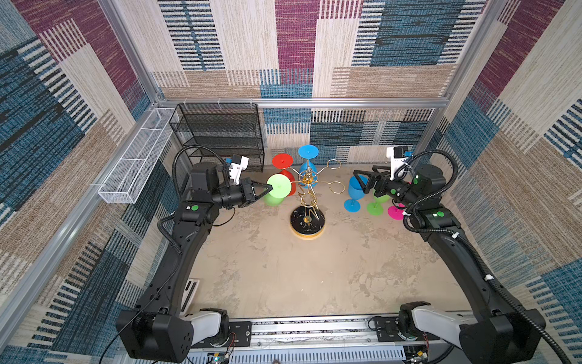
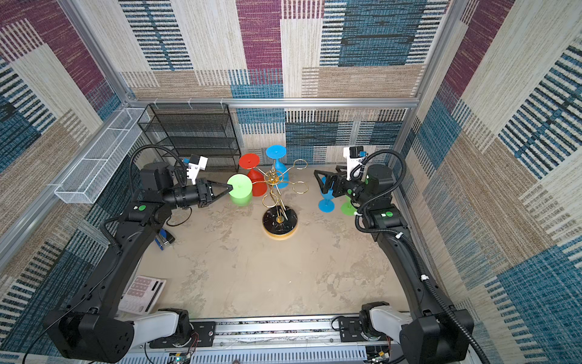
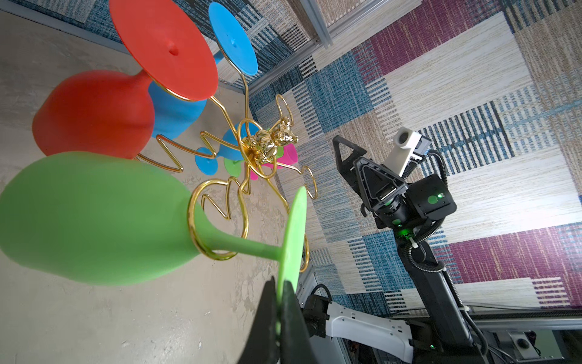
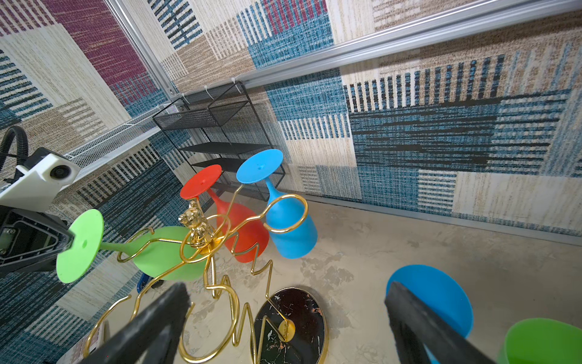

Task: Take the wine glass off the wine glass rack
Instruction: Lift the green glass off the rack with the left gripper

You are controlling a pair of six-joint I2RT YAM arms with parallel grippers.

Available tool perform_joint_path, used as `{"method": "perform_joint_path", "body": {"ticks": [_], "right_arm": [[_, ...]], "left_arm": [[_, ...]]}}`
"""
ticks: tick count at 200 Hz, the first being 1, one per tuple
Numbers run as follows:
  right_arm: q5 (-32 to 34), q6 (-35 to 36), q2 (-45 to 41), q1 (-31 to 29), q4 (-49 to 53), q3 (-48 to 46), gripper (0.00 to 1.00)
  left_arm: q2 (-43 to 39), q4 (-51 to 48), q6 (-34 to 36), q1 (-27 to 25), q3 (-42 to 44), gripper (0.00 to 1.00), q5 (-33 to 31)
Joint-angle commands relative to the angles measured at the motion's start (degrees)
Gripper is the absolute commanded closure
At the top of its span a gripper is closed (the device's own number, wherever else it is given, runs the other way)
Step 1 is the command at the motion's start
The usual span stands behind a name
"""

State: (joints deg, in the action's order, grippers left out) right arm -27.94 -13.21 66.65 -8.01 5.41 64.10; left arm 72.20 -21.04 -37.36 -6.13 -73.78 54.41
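One rack carries three glasses: hung green glass, red glass, hung blue glass. Three more stand on the bench to its right: standing blue glass, standing green glass, pink glass. The left gripper pinches the hung green glass's foot; the right gripper gapes, empty.

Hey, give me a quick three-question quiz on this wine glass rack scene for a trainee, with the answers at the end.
1. Which colour glass does the left end effector grip by its foot? A red, B green, C blue.
2. True or false: the right end effector is shut.
3. How many glasses hang on the rack?
Key: 1 B, the green glass; 2 false, it is open; 3 three.
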Motion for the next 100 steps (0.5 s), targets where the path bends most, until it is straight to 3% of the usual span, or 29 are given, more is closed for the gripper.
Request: {"method": "perform_joint_path", "body": {"ticks": [1, 100], "right_arm": [[-0.2, -0.76, -0.32, -0.08, -1.28, 0.21, 0.0], [-0.44, -1.0, 0.14, -0.07, -1.28, 0.24, 0.01]], "left_arm": [[0.45, -1.29, -0.2, 0.07, -0.65, 1.0, 1.45], [4.83, -4.84, 1.86, -0.98, -5.65, 1.0, 1.45]]}}
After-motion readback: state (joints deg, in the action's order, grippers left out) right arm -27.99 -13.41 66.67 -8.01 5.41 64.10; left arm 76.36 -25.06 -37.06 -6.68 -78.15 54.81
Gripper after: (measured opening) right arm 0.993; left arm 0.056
